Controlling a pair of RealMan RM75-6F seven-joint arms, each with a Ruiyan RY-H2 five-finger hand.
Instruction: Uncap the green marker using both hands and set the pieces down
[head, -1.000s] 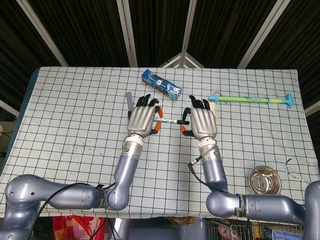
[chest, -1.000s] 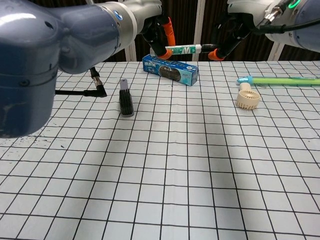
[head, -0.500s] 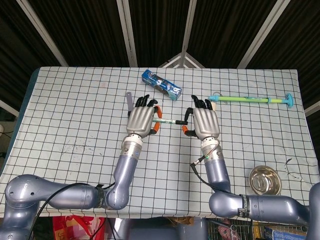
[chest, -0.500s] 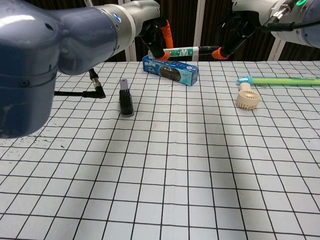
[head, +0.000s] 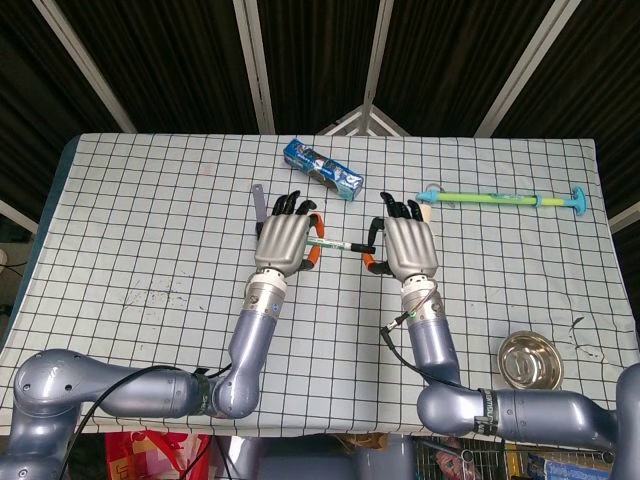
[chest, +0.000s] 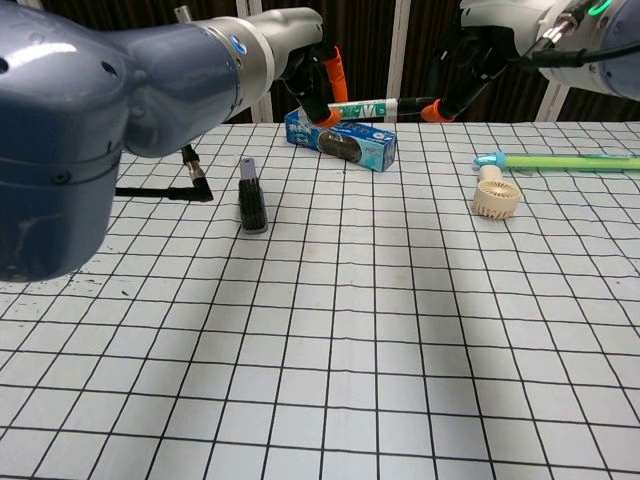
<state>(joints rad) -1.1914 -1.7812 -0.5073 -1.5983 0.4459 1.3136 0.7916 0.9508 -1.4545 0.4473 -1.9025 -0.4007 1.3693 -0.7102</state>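
- Left hand (head: 284, 240): fingers curled around the barrel end of the green marker (chest: 375, 106), gripping it above the table; the orange-tipped thumb presses against the barrel.
- Right hand (head: 408, 246): fingers closed on the dark cap end of the marker, opposite the left hand; the chest view shows the hand (chest: 470, 70) pinching that end.
- Green marker (head: 343, 243): held roughly level between the two hands, clear of the cloth, cap seemingly on.
- Checked tablecloth (chest: 330, 350): white with a black grid, covering the table.
- Nearer objects: a steel bowl (head: 529, 360) at the right front edge; a dark brush (chest: 251, 200) lying left of centre.
- Farther objects: a beige round fan (chest: 494, 193), a blue box (chest: 341, 138) behind the hands, a green-and-blue rod (head: 500, 200) at the far right.
- Background: dark curtains with pale posts (head: 258, 60).
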